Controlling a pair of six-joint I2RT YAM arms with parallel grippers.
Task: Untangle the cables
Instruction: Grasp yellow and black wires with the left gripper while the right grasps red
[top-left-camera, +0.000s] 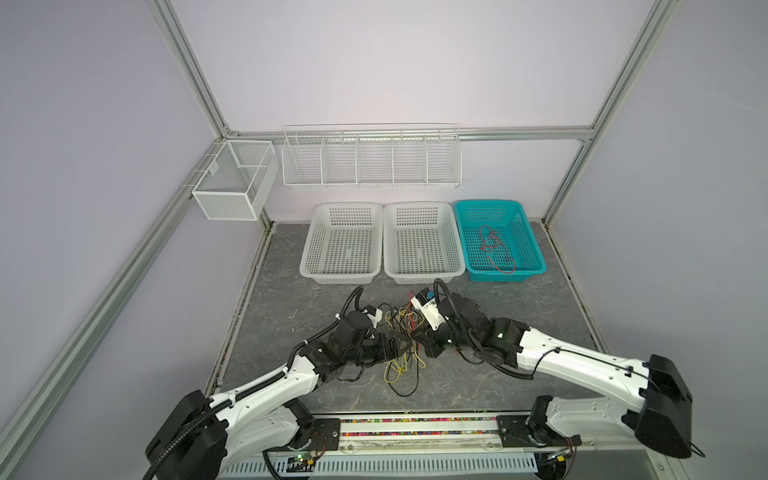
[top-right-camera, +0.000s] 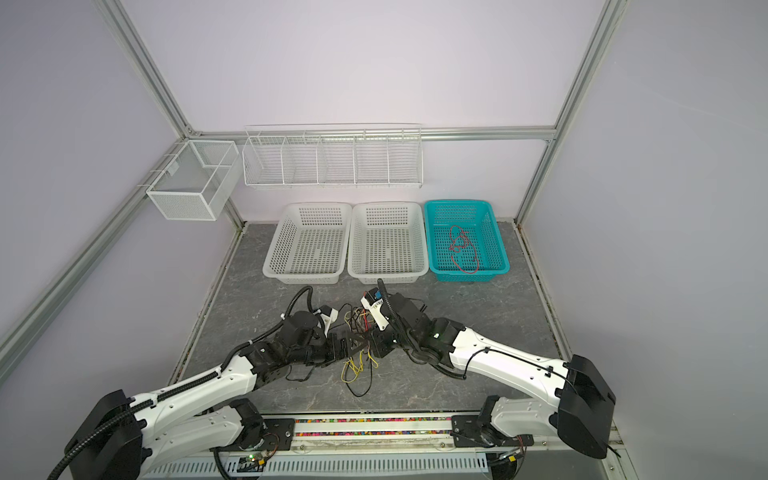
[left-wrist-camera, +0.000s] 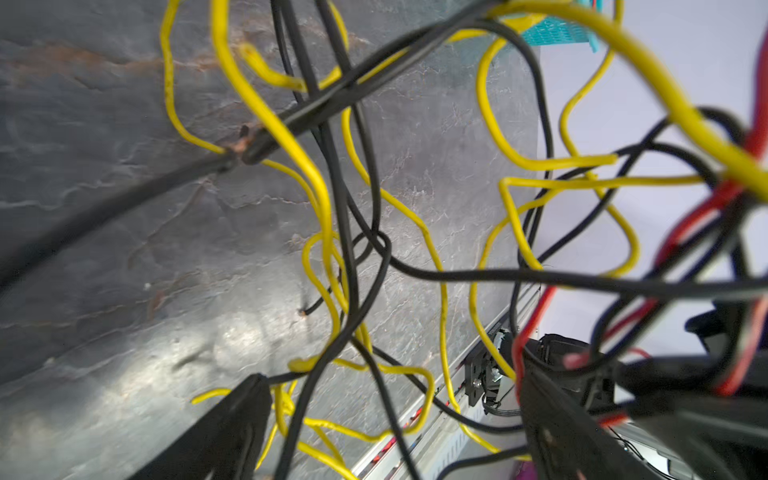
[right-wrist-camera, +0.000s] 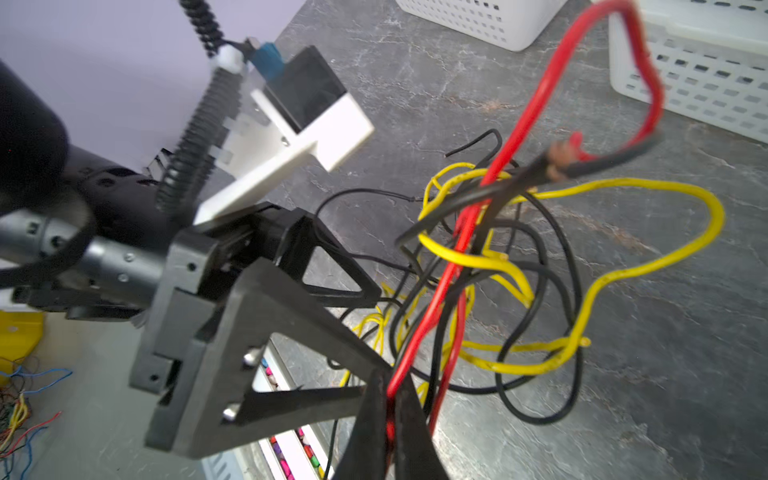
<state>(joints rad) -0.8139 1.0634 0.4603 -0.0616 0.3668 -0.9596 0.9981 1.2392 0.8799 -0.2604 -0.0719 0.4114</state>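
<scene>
Nearest the lens: slotted white duct and metal rail strewn with coloured bits, running left to right along the near edge. Beyond, dark grey marbled tabletop, closed in by pale lilac walls and aluminium frame posts. On the far wall, white wire rack of five bays; to its left, mesh box hung on the side rail.

At the far end of the tabletop, left white basket and middle white basket side by side, teal basket just beside them on the right, with a loose red cable curled inside.

Cables in yellow, black and red, knotted in a heap near the middle of the tabletop, between the two arms, upper part raised clear of the surface.

Left gripper spread wide, yellow and black strands passing between the jaws, nothing pinched. Right gripper closed tight on a red strand of the heap, rising from the fingertips.
</scene>
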